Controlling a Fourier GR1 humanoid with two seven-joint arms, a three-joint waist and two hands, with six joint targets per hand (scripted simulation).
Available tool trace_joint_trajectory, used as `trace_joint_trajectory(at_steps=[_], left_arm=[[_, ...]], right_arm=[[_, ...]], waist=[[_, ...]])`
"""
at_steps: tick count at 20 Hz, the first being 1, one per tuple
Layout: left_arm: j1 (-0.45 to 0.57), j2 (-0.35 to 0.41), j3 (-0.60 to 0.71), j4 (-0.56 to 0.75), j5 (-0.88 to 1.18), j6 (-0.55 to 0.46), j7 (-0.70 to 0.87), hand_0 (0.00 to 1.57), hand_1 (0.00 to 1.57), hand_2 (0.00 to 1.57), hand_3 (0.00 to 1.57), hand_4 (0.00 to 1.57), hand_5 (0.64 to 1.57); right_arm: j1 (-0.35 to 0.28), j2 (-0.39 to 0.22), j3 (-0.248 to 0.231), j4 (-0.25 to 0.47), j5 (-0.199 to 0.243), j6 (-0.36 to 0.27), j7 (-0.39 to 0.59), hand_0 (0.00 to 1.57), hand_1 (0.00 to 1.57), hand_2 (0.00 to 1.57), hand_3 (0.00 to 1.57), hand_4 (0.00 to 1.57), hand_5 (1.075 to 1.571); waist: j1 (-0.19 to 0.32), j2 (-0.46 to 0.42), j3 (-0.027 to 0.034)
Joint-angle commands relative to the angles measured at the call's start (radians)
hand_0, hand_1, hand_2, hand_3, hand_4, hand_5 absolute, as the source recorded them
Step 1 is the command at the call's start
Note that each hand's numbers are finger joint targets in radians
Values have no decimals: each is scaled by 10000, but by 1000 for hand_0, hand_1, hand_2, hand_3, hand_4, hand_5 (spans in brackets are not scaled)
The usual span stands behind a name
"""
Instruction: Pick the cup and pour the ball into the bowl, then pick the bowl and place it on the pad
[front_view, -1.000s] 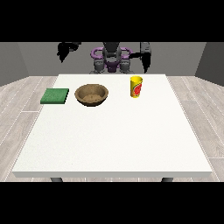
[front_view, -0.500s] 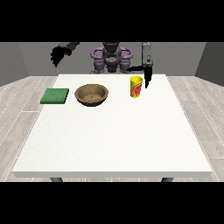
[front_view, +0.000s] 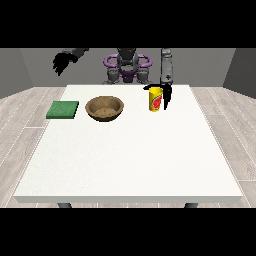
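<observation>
A yellow cup (front_view: 155, 99) with a red mark stands upright on the white table (front_view: 130, 150), right of centre at the back. The ball is not visible. The hand at the view's right (front_view: 165, 94) hangs right beside the cup's right side, fingers pointing down and straight, thumb reaching behind the cup's rim. A brown wooden bowl (front_view: 104, 108) sits left of the cup. Further left lies the flat green pad (front_view: 63, 109). The hand at the view's left (front_view: 63, 61) is raised above and behind the table's left back corner, fingers relaxed, holding nothing.
The robot's torso (front_view: 127, 67) stands behind the table's far edge. A wide bare stretch of table lies in front of the bowl, cup and pad. Wooden floor surrounds the table.
The hand at the view's right has come down and forward to the cup's right side. The hand at the view's left has come down slightly and swung outward. Cup, bowl and pad have not moved.
</observation>
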Motion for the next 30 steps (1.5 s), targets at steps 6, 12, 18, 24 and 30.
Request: trace_joint_trajectory(at_steps=[6, 12, 18, 24, 30], left_arm=[[-579, 329, 469, 2083, -872, 1932, -1981, 1226, 1226, 1571, 1571, 1336, 1481], [-889, 569, 458, 2516, -1003, 2234, -1721, 1286, 1286, 1571, 1571, 1391, 1447], [-1502, -308, -1503, 1597, -3063, 4126, 976, 1289, 1289, 1571, 1571, 1411, 1446], [-2406, 651, -3453, 2476, -6546, 6018, 2993, 1362, 1362, 1571, 1571, 1448, 1533], [-3909, -273, -5194, 3316, -9238, 5763, 6523, 1361, 1361, 1571, 1571, 1441, 1545]], right_arm=[[-430, -691, -279, -768, -809, 799, 384, 0, 0, 0, 140, 647, 1569], [-352, -1826, -1485, 301, -1838, 1695, 731, 0, 0, 0, 149, 631, 1565], [-253, -1690, -1537, 2166, -1115, 1424, 314, 0, 0, 0, 327, 639, 1565], [-313, -1702, -1455, 2653, -1331, 1685, 564, 0, 0, 0, 174, 643, 1562], [-334, -1940, -1932, 4008, -1231, 1807, -35, 0, 0, 0, 0, 681, 1559]], waist=[[-1187, 894, -10], [-1024, 421, 1], [-35, -1432, 32], [-267, -1866, 89], [355, -2373, 51]])
